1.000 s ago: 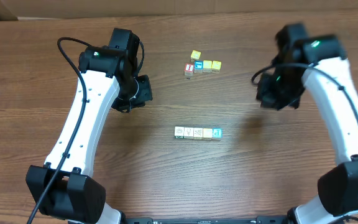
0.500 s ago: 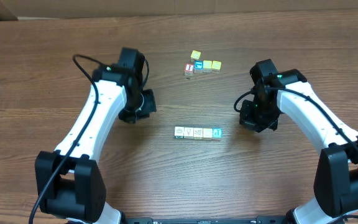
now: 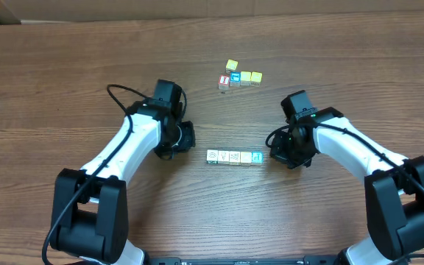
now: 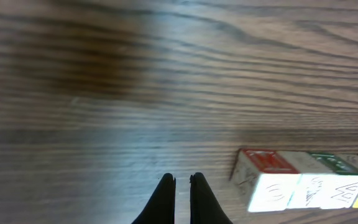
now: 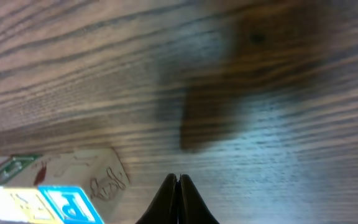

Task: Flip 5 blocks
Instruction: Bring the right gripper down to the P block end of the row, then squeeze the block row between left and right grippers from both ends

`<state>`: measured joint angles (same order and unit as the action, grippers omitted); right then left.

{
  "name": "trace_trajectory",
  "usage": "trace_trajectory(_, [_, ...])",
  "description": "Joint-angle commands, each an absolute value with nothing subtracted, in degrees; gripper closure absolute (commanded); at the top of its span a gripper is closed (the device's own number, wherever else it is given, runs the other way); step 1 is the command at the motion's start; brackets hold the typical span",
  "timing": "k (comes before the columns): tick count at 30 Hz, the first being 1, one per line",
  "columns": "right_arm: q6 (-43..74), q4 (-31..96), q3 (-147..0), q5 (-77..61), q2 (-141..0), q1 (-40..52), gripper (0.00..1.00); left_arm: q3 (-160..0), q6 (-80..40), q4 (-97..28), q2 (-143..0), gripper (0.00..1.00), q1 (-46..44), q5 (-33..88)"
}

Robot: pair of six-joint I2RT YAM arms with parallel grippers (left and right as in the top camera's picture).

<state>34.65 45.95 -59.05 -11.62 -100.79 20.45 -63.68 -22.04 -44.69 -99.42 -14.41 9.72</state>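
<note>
The five blocks point(image 3: 234, 157) sit in a touching row on the table point(image 3: 219, 221), the blue P block point(image 5: 73, 202) at its right end. The left gripper point(image 4: 182, 180) hangs closed and empty off the row's left end, and the right gripper point(image 5: 178, 179) is closed and empty beside the P. Another cube cluster point(image 3: 239, 77) lies farther back.

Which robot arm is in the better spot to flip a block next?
Probably the right arm: its shut jaws sit level with the block row, close beside the blue P block. The left arm sits slightly farther off.
</note>
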Motion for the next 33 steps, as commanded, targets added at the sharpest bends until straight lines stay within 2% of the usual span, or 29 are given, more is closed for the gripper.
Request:
trace_trajectory(1, [38.26, 44.36, -58.08, -7.7, -99.98, 22.22, 0.96, -63.05, -20.8, -43.86, -99.66, 0.96, -16.45, 6.81])
trace_trajectory(33, [40.8, 41.25, -58.06, -12.14, -99.98, 23.31, 0.96, -61.67, -21.43, -42.52, -100.18, 0.96, -19.75, 4.47])
